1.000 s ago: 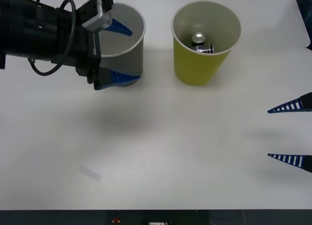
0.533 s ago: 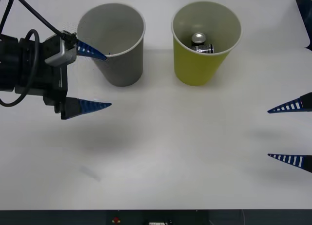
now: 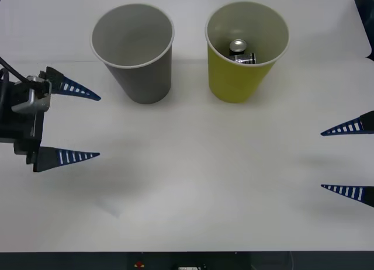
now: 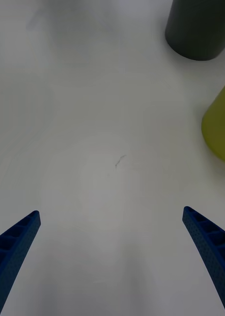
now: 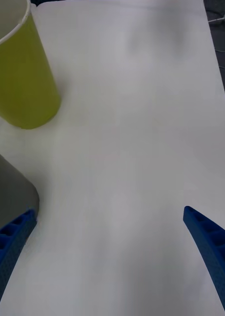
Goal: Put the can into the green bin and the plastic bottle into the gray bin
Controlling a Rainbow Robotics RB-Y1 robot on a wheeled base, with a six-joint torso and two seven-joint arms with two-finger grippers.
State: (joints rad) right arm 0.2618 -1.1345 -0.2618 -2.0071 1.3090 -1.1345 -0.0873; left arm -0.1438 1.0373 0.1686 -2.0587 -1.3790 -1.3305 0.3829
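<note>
The left gripper (image 3: 98, 126) has pulled back from the gray bin (image 3: 133, 51) toward the robot and its left, and now hangs high over the table (image 3: 198, 182) with its jaws wide apart and nothing between them. A second ago those jaws were at the bin's rim; now the bin stands ahead of them and a little to their right, well clear. That retreat with empty jaws reads as a drop just finished, so the bottle is probably already inside the gray bin, though that is a judgement.

The right gripper (image 3: 346, 159) sits parked at the table's right edge, jaws likewise spread and empty, unmoved over the last second.

Beyond the left jaws and farther right stands the green bin (image 3: 246, 48), just beside the gray one but not touching it. The can (image 3: 239, 50) lies at its bottom, its silver top facing up, with a dark shape against it that cannot be made out.

The bottle itself cannot be seen: the gray bin's inside looks pale and plain from above, and its floor is hard to read. In the left wrist view both bins are cut off at the edge, so neither interior can be checked there.
</note>
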